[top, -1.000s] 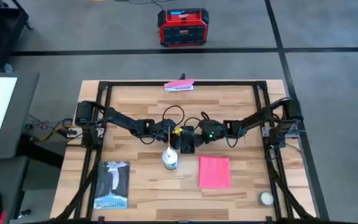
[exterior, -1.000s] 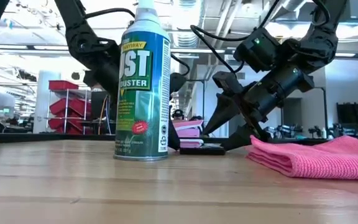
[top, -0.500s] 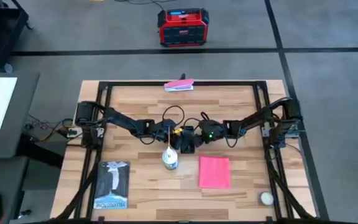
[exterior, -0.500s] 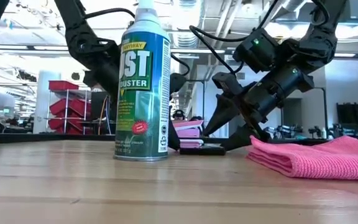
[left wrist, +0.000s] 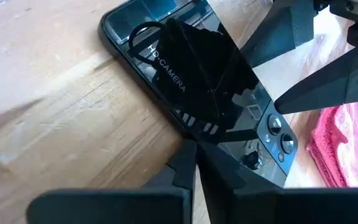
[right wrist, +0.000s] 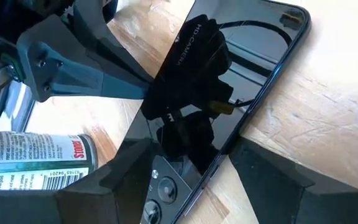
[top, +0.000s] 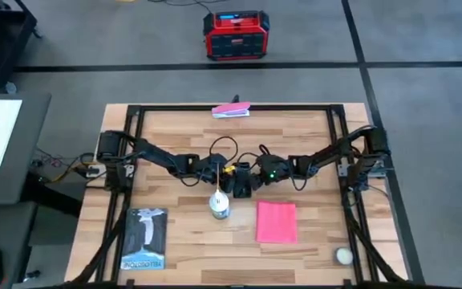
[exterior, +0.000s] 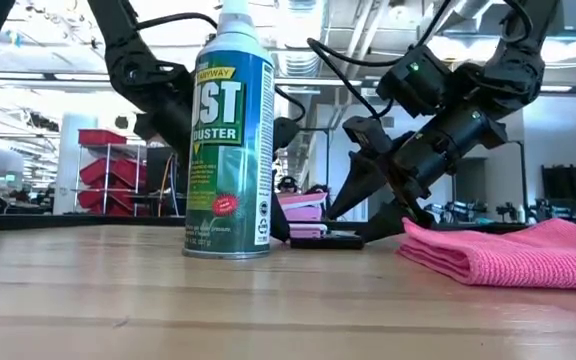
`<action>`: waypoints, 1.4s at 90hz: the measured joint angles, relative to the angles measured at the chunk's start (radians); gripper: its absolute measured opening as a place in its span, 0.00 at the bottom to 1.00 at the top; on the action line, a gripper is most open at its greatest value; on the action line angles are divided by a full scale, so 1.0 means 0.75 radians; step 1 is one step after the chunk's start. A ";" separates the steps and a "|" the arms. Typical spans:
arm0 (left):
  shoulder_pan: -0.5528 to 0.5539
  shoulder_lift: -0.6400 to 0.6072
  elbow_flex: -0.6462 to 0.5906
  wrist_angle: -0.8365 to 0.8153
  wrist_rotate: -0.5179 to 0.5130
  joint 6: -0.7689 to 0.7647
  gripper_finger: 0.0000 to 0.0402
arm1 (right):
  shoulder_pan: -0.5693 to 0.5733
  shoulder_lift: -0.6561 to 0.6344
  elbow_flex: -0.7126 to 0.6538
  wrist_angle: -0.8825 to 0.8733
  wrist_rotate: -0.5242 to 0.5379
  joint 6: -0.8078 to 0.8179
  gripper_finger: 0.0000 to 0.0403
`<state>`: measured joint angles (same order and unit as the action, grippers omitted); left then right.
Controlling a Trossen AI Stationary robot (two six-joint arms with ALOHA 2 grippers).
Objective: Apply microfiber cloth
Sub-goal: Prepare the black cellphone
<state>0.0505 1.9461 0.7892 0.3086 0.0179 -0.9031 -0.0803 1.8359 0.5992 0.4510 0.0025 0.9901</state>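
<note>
At 5 o'clock on the table [top: 183, 241], toward the front edge, the pink microfiber cloth [top: 277, 221] lies flat and folded, with neither claw touching it. It has not shifted over the last second. Just beside it at 6 o'clock the spray can [top: 219, 206] stands upright, also unmoved.

Behind these, at the centre, both claws meet over the black phone [left wrist: 191, 81]. The left gripper [left wrist: 194, 152] has its 2 fingers drawn together, tips down at the phone's edge. The right gripper [right wrist: 191, 155] has its fingers spread, 1 on each side of the phone's end. Only its wrist has changed, edging slightly up and outward in the low view.

Farthest off, at 12 o'clock, the small pink-and-white item [top: 231, 111] sits at the back rail.

So the cloth step looks not yet begun. The right arm's small retreat may be the start of a turn toward the cloth.
</note>
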 joint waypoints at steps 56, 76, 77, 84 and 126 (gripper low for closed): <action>-0.010 0.013 -0.006 0.051 -0.093 -0.020 0.00 | -0.006 0.001 0.002 -0.006 -0.006 -0.011 0.55; -0.016 0.047 0.019 0.110 -0.095 -0.012 0.00 | 0.002 0.005 0.002 0.029 -0.011 -0.025 0.55; -0.016 0.047 0.020 0.109 -0.096 -0.011 0.00 | 0.002 0.005 0.002 0.029 -0.011 -0.025 0.55; -0.016 0.048 0.022 0.105 -0.101 -0.008 0.00 | 0.003 0.005 0.003 0.025 -0.011 -0.024 0.55; -0.043 0.076 0.036 0.228 -0.137 0.060 0.00 | -0.013 0.018 0.007 0.113 0.044 -0.163 0.09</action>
<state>0.0185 2.0030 0.8166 0.4797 -0.0852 -0.8583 -0.0904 1.8492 0.6044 0.5358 0.0353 0.8678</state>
